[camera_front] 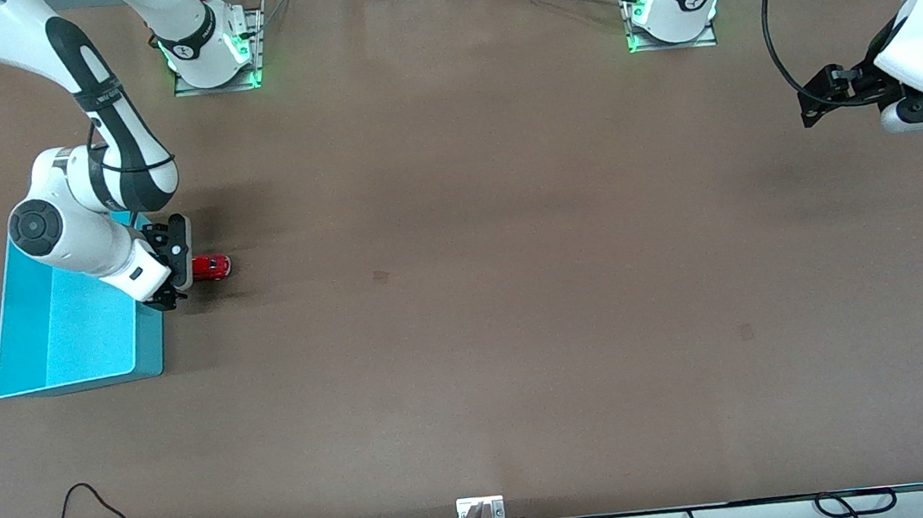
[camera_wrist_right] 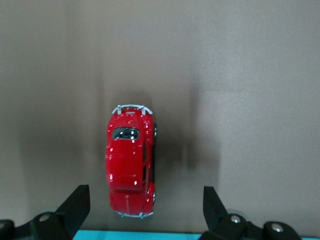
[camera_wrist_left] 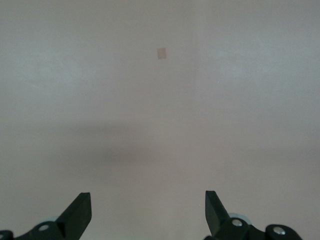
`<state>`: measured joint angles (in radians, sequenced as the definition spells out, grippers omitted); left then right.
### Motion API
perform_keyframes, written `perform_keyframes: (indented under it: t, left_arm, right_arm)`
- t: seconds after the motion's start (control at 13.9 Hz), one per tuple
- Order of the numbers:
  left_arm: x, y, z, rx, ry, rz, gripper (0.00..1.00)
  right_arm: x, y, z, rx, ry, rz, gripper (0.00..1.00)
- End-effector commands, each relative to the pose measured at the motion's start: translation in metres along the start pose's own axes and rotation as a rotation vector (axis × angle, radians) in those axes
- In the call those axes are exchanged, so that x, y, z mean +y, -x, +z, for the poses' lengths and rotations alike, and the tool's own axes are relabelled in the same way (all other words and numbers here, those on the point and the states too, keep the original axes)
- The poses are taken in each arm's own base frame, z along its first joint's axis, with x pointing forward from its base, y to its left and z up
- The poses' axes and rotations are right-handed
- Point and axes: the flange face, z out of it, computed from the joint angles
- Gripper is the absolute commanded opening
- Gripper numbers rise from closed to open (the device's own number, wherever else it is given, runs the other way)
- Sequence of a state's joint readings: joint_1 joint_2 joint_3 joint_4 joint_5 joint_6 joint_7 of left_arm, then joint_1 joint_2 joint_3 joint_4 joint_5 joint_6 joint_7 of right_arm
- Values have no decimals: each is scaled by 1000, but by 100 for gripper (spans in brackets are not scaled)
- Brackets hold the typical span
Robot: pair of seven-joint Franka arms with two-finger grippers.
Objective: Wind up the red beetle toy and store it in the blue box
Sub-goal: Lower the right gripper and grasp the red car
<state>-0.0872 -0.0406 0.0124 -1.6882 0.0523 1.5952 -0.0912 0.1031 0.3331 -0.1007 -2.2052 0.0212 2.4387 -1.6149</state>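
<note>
Right pincer [camera_wrist_right: 145,212] released above glossy red beetle toy [camera_wrist_right: 130,162], blue box [camera_front: 69,325] at toy's nine o'clock; likely light, rigid, slippery, best gripped across flanks. Left pincer [camera_wrist_left: 147,215] released, waiting.

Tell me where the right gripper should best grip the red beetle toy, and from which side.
Probably from above, across the red beetle toy's two long flanks. It stands on its wheels beside the blue box, and its narrow body already lies lengthwise between the open fingers of the right gripper. The rounded, glossy roof and bumpered ends give poorer purchase. The left gripper waits, open.

Glossy red beetle toy [camera_wrist_right: 130,162], smooth plastic blue box [camera_front: 71,338], matt brown table [camera_front: 517,287]
</note>
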Motion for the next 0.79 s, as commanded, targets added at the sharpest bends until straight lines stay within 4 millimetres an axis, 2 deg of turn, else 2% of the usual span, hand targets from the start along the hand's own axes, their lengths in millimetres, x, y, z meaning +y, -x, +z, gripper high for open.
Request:
perform_keyframes:
  t: [0.0,0.22,0.43,0.5,0.72]
  left_arm:
    - [0,-4,-5,-3,4,-4,100]
    - [1,-4,-5,-4,10,-3,100]
    - [3,-4,-6,1,11,0,100]
    - [1,-4,-6,-1,11,-3,100]
    - [-8,-5,-3,-8,11,-20,100]
  right_arm:
    - [0,-11,8,12,16,-34,100]
    - [0,-23,22,13,3,-52,100]
    - [-1,-22,27,13,-6,-51,100]
    - [-2,-23,31,12,-17,-53,97]
    - [-7,-22,40,10,-47,-54,78]
